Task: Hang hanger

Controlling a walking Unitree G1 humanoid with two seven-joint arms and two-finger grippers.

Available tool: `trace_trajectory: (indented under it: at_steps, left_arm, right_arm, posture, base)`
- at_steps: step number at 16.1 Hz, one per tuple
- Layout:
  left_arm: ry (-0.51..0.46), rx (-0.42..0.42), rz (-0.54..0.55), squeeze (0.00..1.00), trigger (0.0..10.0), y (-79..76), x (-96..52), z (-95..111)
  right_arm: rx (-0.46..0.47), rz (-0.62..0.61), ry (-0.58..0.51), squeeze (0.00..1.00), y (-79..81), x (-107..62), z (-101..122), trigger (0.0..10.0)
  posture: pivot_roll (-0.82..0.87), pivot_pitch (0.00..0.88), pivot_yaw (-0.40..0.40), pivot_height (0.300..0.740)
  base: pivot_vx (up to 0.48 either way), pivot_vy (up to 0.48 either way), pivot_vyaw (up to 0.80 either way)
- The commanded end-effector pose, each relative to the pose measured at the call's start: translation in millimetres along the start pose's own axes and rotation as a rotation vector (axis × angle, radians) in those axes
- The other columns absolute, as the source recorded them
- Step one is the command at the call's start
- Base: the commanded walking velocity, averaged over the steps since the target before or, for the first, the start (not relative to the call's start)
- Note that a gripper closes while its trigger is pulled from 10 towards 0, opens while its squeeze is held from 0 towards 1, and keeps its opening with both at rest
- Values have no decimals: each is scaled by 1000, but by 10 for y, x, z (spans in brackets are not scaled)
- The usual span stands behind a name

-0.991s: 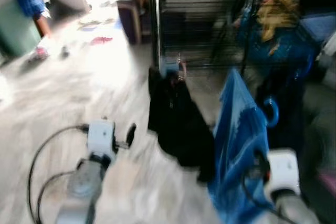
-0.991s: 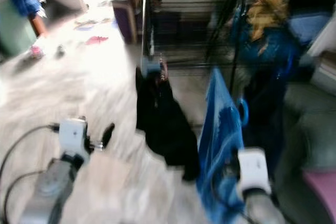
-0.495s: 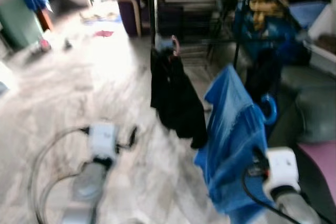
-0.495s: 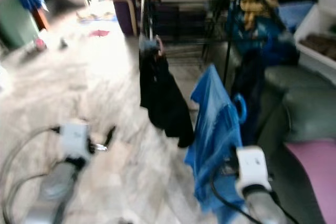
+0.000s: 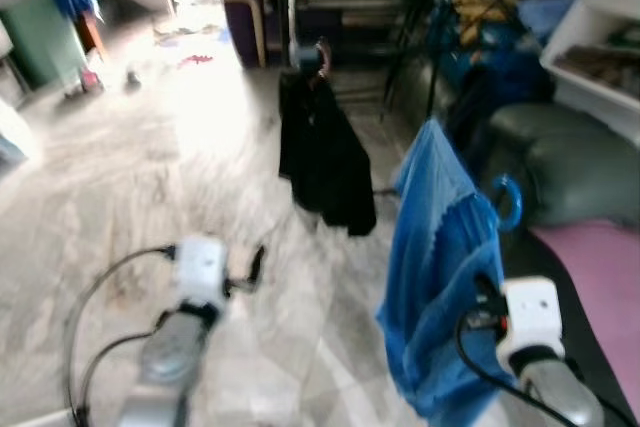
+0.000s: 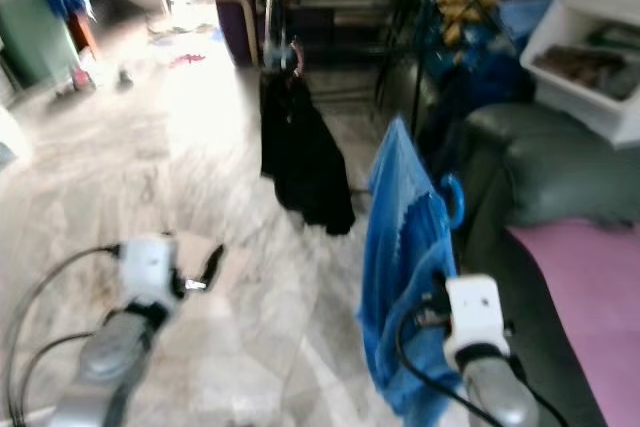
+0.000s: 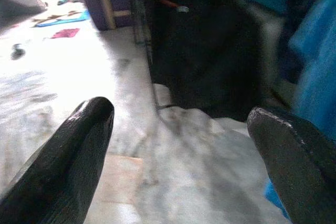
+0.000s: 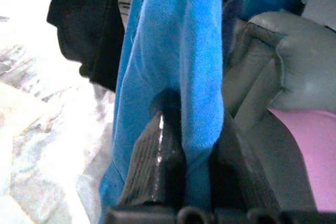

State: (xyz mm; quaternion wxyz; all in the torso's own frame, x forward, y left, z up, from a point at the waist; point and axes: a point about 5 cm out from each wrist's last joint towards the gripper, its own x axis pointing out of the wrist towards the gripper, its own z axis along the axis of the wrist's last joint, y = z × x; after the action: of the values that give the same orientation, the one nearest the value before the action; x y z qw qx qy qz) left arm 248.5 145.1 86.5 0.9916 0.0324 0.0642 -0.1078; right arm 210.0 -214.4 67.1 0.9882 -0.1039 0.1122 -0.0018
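Our right gripper (image 8: pixel 197 182) pinches the blue garment (image 5: pixel 440 247) on its blue hanger (image 5: pixel 510 202), held up at four o'clock. Our left gripper (image 7: pixel 178 150) hangs spread and empty over the marble floor (image 5: pixel 150 177); a black garment (image 5: pixel 322 162) hangs at twelve o'clock.
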Motion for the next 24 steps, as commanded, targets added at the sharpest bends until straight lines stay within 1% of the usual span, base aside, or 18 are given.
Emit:
trace_trajectory:
  at_steps: [1,6,8,10,13,20,24]
  left_arm:
    - [-20,25,22,0,10000,56,5,48]
    - [-29,35,31,0,10000,72,17,64]
    - [-29,37,30,0,10000,65,24,67]
    - [-28,37,25,0,10000,48,30,65]
    - [-30,34,20,0,10000,23,45,65]
    - [-27,24,21,0,10000,-6,47,56]
    - [-18,25,15,0,10000,-20,56,44]
  right_arm:
    - [1,-8,-42,0,3,30,89,10000]
    - [-12,19,-48,0,57,64,93,10000]
    - [-39,32,-42,0,69,73,86,10000]
    - [-12,30,-41,0,72,71,75,10000]
    - [-16,35,-47,0,65,100,96,10000]
    - [-12,38,-56,0,52,141,134,10000]
    - [-17,57,-62,0,92,135,149,10000]
  posture:
    - [-34,27,-11,740]
    - [-27,24,-8,740]
    - [-26,25,-10,740]
    - [-23,24,-11,740]
    - [-23,19,-17,740]
    - [-36,29,-23,740]
    - [-39,34,-21,740]
  base:
    - [0,0,0]
    - [0,0,91]
    - [0,0,800]
    - [0,0,800]
    - [0,0,665]
    - [0,0,0]
    - [0,0,0]
